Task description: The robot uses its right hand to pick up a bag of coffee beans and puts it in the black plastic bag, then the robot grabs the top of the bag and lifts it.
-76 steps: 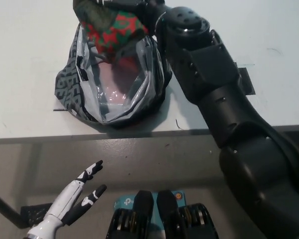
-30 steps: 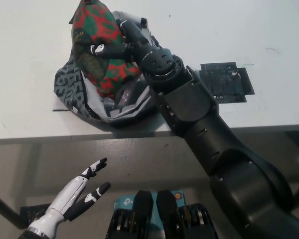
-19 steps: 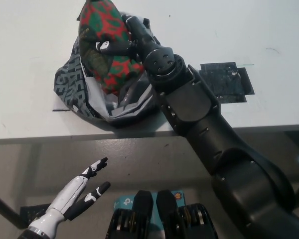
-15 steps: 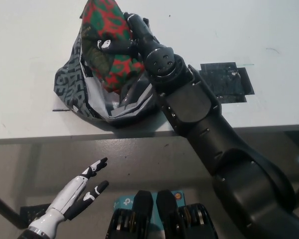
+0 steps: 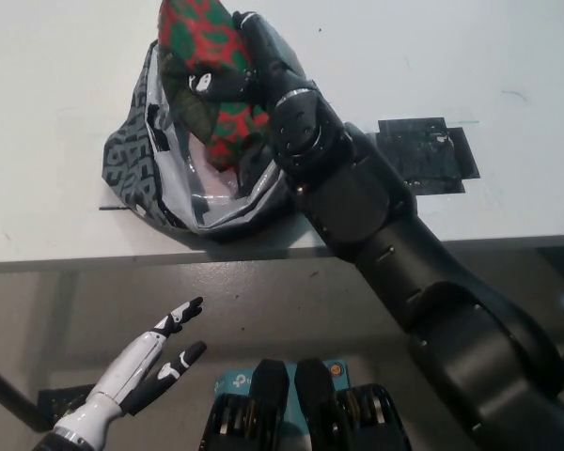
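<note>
One bag of coffee beans [image 5: 205,80], red and green, is being released by the black right hand [image 5: 249,66], fingers opening, its lower end inside the open mouth of the plastic bag [image 5: 141,155], probably so it drops straight in. That bag sits on the white table [image 5: 56,75] near the front edge. A black patch [image 5: 423,155] lies beside the arm, clear of the path. The white left hand [image 5: 146,371] rests low, fingers spread, holding nothing.

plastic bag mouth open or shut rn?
Open. The plastic bag gapes toward the table edge, its pale lining visible, and the right hand is releasing the coffee bean bag into the opening.
</note>
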